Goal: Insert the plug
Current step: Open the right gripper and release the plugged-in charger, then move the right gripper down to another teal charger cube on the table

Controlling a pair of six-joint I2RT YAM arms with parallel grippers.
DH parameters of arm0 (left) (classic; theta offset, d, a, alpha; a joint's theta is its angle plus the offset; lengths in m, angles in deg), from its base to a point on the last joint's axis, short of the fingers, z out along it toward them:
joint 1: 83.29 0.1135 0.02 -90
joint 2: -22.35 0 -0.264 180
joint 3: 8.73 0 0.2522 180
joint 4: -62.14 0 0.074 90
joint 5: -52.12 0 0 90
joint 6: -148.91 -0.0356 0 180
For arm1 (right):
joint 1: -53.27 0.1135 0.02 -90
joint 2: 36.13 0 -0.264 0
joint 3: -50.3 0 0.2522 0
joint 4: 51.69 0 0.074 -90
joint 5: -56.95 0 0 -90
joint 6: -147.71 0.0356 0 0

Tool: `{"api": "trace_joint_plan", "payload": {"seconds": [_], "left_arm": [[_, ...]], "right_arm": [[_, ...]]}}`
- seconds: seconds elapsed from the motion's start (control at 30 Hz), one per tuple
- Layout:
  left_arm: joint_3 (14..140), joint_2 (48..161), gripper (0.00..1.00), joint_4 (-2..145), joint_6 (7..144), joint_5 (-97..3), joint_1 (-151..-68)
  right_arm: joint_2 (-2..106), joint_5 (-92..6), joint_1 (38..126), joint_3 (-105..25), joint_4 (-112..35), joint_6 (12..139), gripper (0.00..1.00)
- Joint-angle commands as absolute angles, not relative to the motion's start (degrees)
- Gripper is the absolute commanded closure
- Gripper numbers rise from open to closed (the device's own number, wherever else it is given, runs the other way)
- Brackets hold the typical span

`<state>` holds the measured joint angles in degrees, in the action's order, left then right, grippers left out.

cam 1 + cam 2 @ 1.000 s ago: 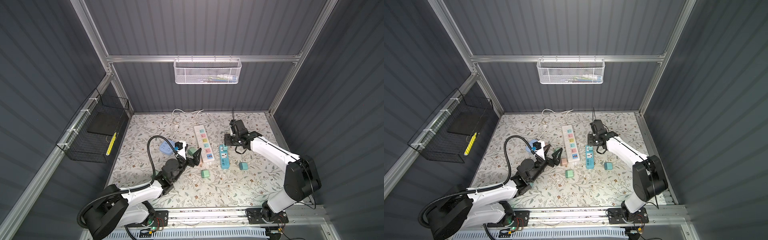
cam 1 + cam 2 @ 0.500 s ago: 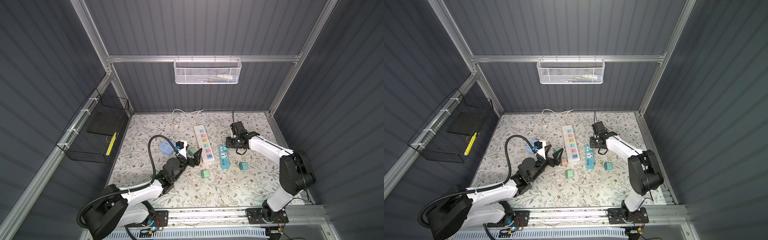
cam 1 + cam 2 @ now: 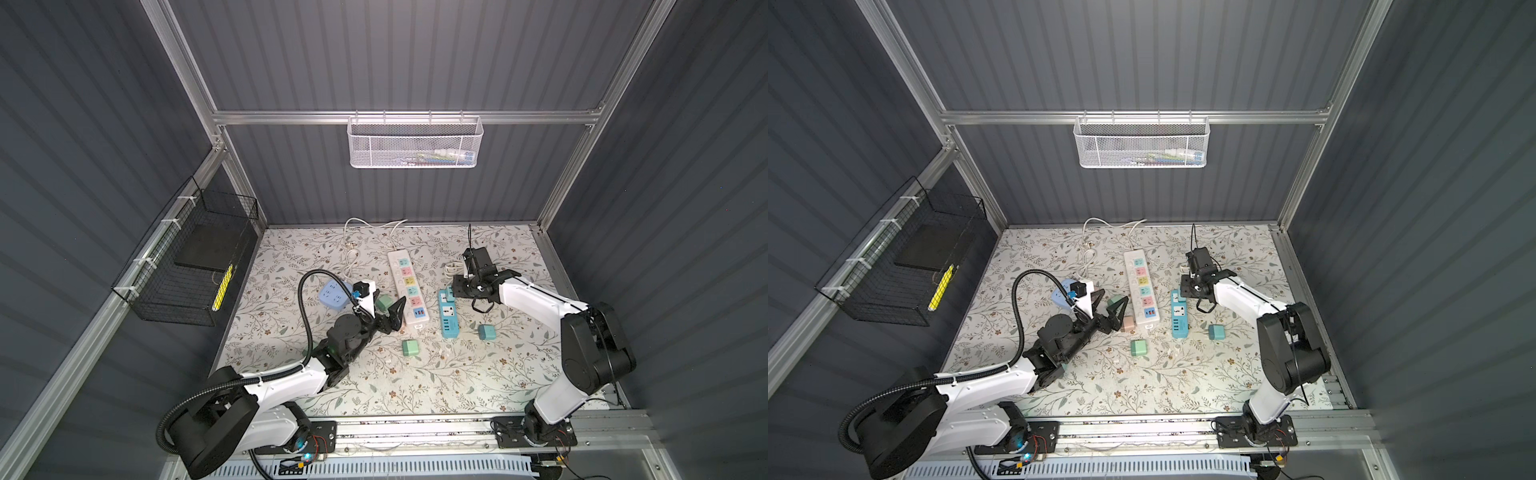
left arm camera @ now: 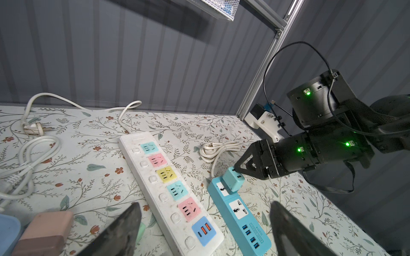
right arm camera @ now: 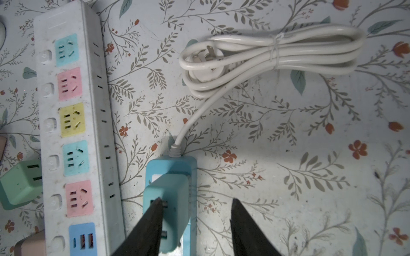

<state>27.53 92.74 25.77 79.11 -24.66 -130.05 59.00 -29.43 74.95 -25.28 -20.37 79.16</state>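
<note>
The floral table (image 3: 415,386) carried everything, and both arms reached in low over it. The right pincer (image 5: 196,200) stood partly open with nothing between its jaws. The left pincer (image 4: 205,204) hung wide open and empty.

The long white power strip (image 3: 407,291) ran away ahead of the left pincer's tips, and none of its coloured sockets was filled. The shorter blue power strip (image 3: 449,320) lay directly under the right pincer, parallel to the white one. Past the right pincer's tips lay the blue strip's tied white cord (image 5: 266,51), its own prongs loose on the table.

A pink adapter (image 4: 44,226) sat just beside one finger of the left pincer. A green adapter (image 3: 410,347) lay loose behind both pincers, toward the arm bases.

The teal plug (image 4: 231,180) stood upright in the socket at the cord end of the blue strip, right beneath the right pincer. In the right wrist view one finger (image 5: 150,221) lay across the plug's top face. The other hung over bare table beyond the strip's edge, so the plug was touched or nearly so, not gripped.

Its body looked down on the strip, though I could not tell whether it was fully flush. By my reading the insertion was done or all but done. At most a last press remained, and then drawing the right pincer clear.
</note>
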Motion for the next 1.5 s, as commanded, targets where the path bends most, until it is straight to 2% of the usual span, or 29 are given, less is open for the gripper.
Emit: {"api": "trace_joint_plan", "payload": {"seconds": [0.0, 0.2, 0.3, 0.53, 0.6, 0.67, 0.97, 1.33, 1.47], "left_arm": [[29.8, 92.9, 0.10, 26.3, 80.1, -25.5, -129.7], [33.2, 92.4, 0.10, 35.5, 80.8, -26.1, -129.7], [33.4, 92.0, 0.10, 37.0, 81.8, -26.1, -129.7], [33.4, 90.4, 0.10, 40.2, 82.6, -26.9, -129.7], [34.0, 90.2, 0.10, 41.9, 82.6, -27.5, -129.7], [34.4, 90.2, 0.10, 43.2, 82.5, -28.2, -129.7], [34.6, 90.0, 0.11, 44.8, 83.6, -29.4, -129.7], [35.3, 90.3, 0.11, 46.0, 83.9, -29.9, -129.7], [35.6, 90.1, 0.11, 46.4, 83.7, -29.9, -129.7]], "right_arm": [[58.4, -29.9, 74.7, -23.8, -14.5, 79.2, 0.48], [49.5, -26.1, 74.6, -25.2, -11.0, 80.8, 0.39], [44.9, -23.6, 74.0, -22.2, -9.4, 83.9, 0.37], [37.6, -28.2, 70.5, -10.8, -5.3, 88.1, 0.42], [35.9, -30.4, 68.9, -7.5, -5.9, 88.9, 0.42], [34.7, -31.3, 67.3, -4.1, -7.5, 89.2, 0.38], [39.4, -38.1, 65.2, -0.7, -12.7, 87.6, 0.37], [43.5, -36.8, 65.1, -3.2, -11.2, 87.1, 0.47], [43.0, -37.2, 65.1, -3.2, -11.2, 87.6, 0.44]]}}
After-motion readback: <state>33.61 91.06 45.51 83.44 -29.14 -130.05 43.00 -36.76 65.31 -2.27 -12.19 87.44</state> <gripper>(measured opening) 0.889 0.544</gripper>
